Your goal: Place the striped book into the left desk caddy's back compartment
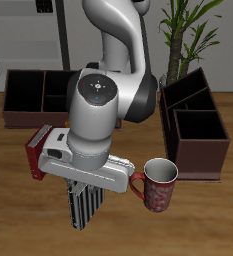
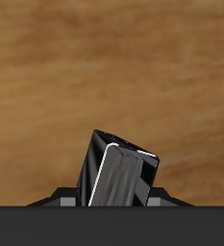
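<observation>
My gripper [image 1: 85,192] is shut on the striped book [image 1: 86,207], a thin book with narrow black, grey and white stripes, and holds it upright near the table's front edge. In the wrist view the striped book [image 2: 118,178] stands tilted between the jaws of the gripper [image 2: 113,199], with bare wooden table beyond it. The left desk caddy [image 1: 195,118] is a dark maroon-brown box stretched wide at the back left, partly behind the arm. Its back compartment [image 1: 183,92] is a small one beside its large bin, behind the small front compartment.
A red patterned mug [image 1: 158,186] stands close beside the held book. A red book [image 1: 38,152] stands on the other side, partly behind the arm. A second maroon caddy [image 1: 38,92], seen lengthwise, sits on the right. A potted plant [image 1: 193,35] stands behind the right caddy.
</observation>
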